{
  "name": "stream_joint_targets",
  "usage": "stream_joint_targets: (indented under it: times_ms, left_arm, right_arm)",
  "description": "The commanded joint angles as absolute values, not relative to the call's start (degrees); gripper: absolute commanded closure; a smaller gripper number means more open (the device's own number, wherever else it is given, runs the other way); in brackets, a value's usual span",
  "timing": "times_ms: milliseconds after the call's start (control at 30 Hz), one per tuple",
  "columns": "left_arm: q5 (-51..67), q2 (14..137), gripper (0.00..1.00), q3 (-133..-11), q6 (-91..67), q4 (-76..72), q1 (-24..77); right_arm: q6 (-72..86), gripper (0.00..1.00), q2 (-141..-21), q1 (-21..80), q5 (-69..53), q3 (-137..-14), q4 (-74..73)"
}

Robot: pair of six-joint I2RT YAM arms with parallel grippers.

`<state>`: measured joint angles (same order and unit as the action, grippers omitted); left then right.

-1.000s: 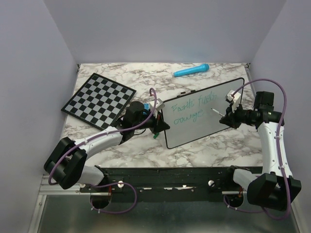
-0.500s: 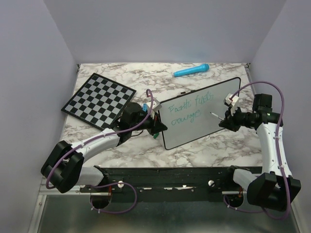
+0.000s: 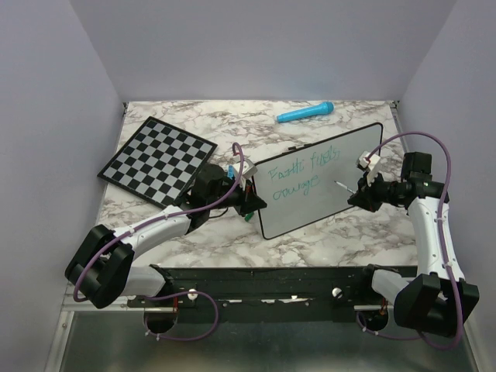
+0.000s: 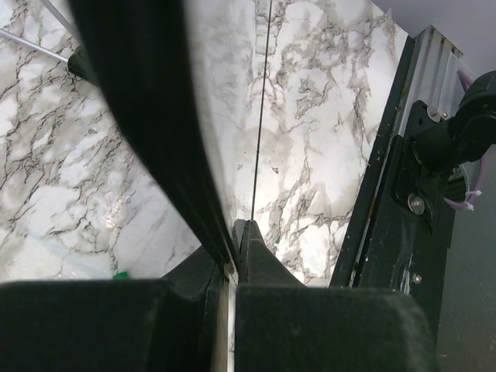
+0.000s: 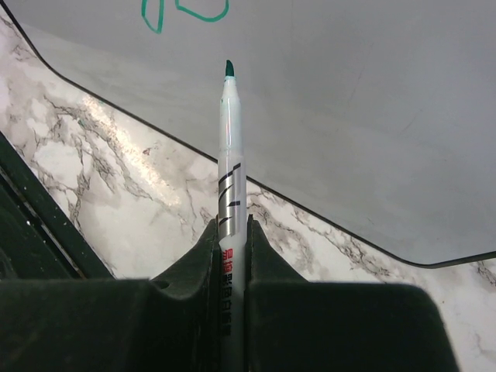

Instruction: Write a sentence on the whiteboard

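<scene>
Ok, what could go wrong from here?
The left gripper pinches the whiteboard only at its left edge, so pressing far from there could swing it. The right gripper holds the marker far back from its tip; pressure might tilt it and spoil the sentence.

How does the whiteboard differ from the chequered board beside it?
The whiteboard is plain white with green writing; the chequered board is all black and white squares. The left claw clamps the whiteboard's left edge; no claw holds the chequered board. Both are flat boards, but only the chequered one lies on the marble table.
</scene>
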<state>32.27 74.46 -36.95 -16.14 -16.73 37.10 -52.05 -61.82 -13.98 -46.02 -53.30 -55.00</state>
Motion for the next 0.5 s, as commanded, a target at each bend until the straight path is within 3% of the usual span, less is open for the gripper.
stream_joint_targets:
  times_ms: [0, 467]
  left_arm:
    - [29.5, 75.3, 1.00, -33.9, -11.2, -8.5, 36.7]
    - [29.6, 74.6, 1.00, -33.7, -11.2, -8.8, 36.7]
  right_arm:
    - [-50.1, 0.99, -61.5, -14.3, -48.0, -52.2, -52.6]
    - [-45.3, 0.99, -62.9, -16.5, -47.1, -52.3, -48.8]
